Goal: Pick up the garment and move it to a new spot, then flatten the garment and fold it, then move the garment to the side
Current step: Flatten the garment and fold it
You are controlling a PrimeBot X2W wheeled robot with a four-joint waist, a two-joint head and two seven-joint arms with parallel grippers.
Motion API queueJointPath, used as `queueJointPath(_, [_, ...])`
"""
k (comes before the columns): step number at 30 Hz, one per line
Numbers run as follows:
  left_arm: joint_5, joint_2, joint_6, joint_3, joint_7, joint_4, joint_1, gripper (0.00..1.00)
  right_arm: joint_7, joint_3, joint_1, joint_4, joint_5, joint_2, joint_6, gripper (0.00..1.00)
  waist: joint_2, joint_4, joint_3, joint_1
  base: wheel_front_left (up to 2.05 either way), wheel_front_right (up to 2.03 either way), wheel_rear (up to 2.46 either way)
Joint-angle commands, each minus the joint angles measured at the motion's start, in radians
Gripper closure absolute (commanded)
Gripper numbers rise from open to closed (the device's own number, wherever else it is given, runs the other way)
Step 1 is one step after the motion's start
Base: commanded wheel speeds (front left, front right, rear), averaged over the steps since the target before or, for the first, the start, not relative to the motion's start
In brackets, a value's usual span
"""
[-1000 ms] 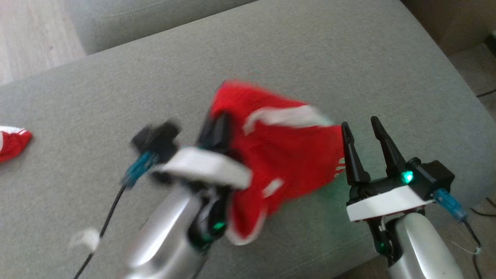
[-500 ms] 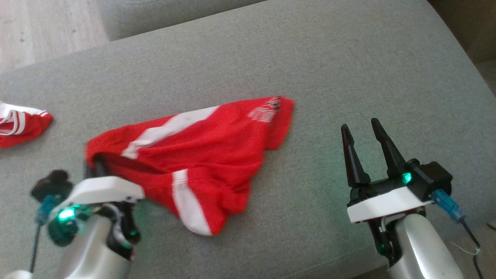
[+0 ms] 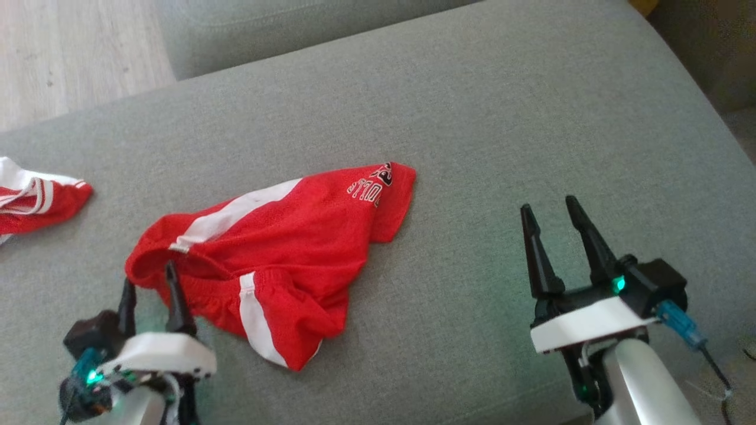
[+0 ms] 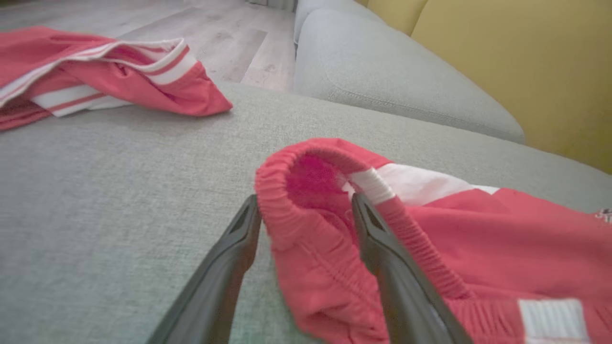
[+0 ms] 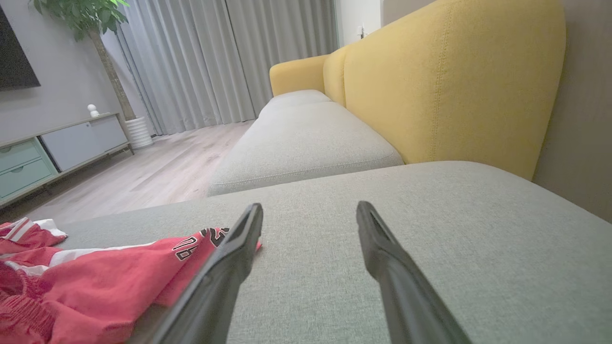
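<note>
The left gripper point(image 3: 149, 282) stands at the near left corner of the grey-green woven sofa seat cushion point(image 3: 484, 118), its two dark fingers spread moderately apart. In the left wrist view the gathered elastic waistband of the red mesh shorts with white side stripes point(image 3: 295, 248) loops up between those fingers. The fingers are not pressed together on it, and whether either one touches the cloth cannot be told.

The right gripper point(image 3: 549, 212) sits over the near right part of the cushion, claw moderately spread with nothing between the fingers, well apart from the shorts.

The shorts lie crumpled on the left half of the cushion. The waistband is at the near left by the left gripper, a folded leg with a white stripe points toward the near edge, and the other leg reaches toward the cushion's middle.

On the corner of that far leg is a print point(image 3: 371, 184): an arched word in white outline beneath a dark mark, upside down in the head view and too small to read surely. The right wrist view shows black, white-edged characters there, partly hidden by a finger.

At the cushion's left edge lies a second red garment with white trim point(image 3: 35, 200). Beyond are another grey cushion point(image 5: 306, 138), a yellow backrest point(image 5: 454, 86) and pale wood flooring point(image 3: 59, 53).
</note>
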Motion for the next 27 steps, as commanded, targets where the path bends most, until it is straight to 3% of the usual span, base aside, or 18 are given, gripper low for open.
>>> queueJointPath(1, [0.02, 0.058, 0.0, 0.022, 0.001, -0.06, 0.008, 0.0, -0.011, 0.015, 0.0, -0.028, -0.009, -0.003, -0.001, 0.0, 0.0, -0.001, -0.014, 0.0, 0.0, 0.0, 0.0])
queueJointPath(6, [0.094, 0.151, -0.009, -0.033, 0.028, -0.224, 0.1, 0.0, -0.011, 0.01, 0.019, -0.03, -0.012, -0.003, -0.001, 0.0, 0.0, -0.002, -0.034, 0.0, 0.0, 0.0, 0.0])
queueJointPath(9, [0.151, 0.214, 0.017, -0.07, 0.096, -0.329, 0.135, 0.0, -0.011, 0.011, 0.024, -0.033, -0.012, -0.003, -0.001, 0.0, 0.0, -0.004, -0.04, 0.0, 0.0, 0.0, 0.0])
queueJointPath(11, [0.18, 0.249, 0.007, -0.102, 0.145, -0.414, 0.135, 0.0, -0.011, 0.013, 0.023, -0.036, -0.01, -0.003, -0.001, 0.0, 0.0, -0.006, -0.037, 0.0, 0.0, 0.0, 0.0])
queueJointPath(14, [0.22, 0.303, -0.037, -0.16, 0.23, -0.497, 0.108, 0.0, -0.011, 0.025, 0.017, -0.041, -0.004, -0.003, -0.001, 0.0, 0.0, -0.011, -0.023, 0.0, 0.0, 0.0, 0.0])
queueJointPath(16, [0.253, 0.343, -0.092, -0.214, 0.291, -0.522, 0.078, 0.0, -0.011, 0.034, 0.013, -0.042, 0.001, -0.003, -0.001, 0.0, 0.0, -0.019, -0.013, 0.0, 0.0, 0.0, 0.0])
queueJointPath(17, [0.253, 0.343, -0.092, -0.214, 0.291, -0.522, 0.078, 0.0, -0.011, 0.034, 0.013, -0.042, 0.001, -0.003, -0.001, 0.0, 0.0, -0.019, -0.013, 0.0, 0.0, 0.0, 0.0])
queueJointPath(18, [0.252, 0.362, -0.147, -0.249, 0.344, -0.533, 0.046, 0.0, -0.011, 0.036, 0.009, -0.043, 0.008, -0.003, -0.001, 0.0, 0.0, -0.026, -0.003, 0.0, 0.0, 0.0, 0.0])
queueJointPath(22, [0.264, 0.416, -0.242, -0.303, 0.428, -0.531, -0.028, 0.0, -0.011, 0.038, 0.008, -0.044, 0.013, -0.003, -0.001, 0.0, 0.0, -0.042, 0.016, 0.0, 0.0, 0.0, 0.0])
queueJointPath(27, [0.182, 0.462, -0.29, -0.352, 0.498, -0.514, -0.097, 0.0, -0.011, 0.026, 0.008, -0.043, 0.007, -0.003, -0.001, 0.0, 0.0, -0.049, 0.028, 0.0, 0.0, 0.0, 0.0])
